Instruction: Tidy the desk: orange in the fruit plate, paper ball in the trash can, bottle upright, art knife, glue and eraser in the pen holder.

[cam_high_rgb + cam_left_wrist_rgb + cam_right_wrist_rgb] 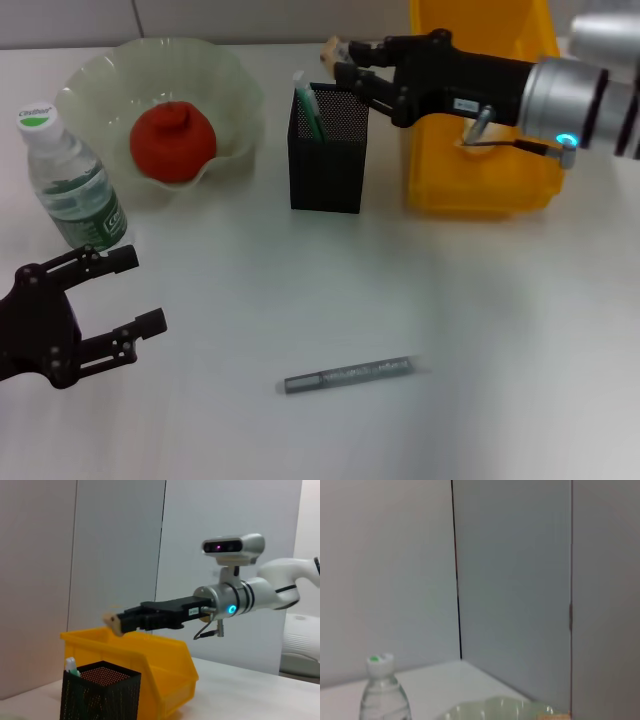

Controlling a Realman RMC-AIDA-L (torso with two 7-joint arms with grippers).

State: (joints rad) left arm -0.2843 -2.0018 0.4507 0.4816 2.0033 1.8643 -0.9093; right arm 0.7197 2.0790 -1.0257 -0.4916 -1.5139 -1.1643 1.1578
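My right gripper [347, 62] is shut on the small beige eraser [333, 47] and holds it in the air just above and behind the black mesh pen holder [328, 150]. The left wrist view shows this too: eraser [112, 623] above the pen holder [100, 692]. A green-and-white stick [306, 108] stands in the holder. The grey art knife [350, 375] lies on the table in front. The orange [173, 140] sits in the pale-green fruit plate [225, 75]. The bottle [72, 180] stands upright at the left. My left gripper [140, 290] is open and empty at the front left. The paper ball is partly in view in the yellow trash can.
The yellow trash can [480, 185] stands to the right of the pen holder, under my right arm; it also shows in the left wrist view [160, 675]. The right wrist view shows the bottle [382, 692] and the plate's rim [492, 709].
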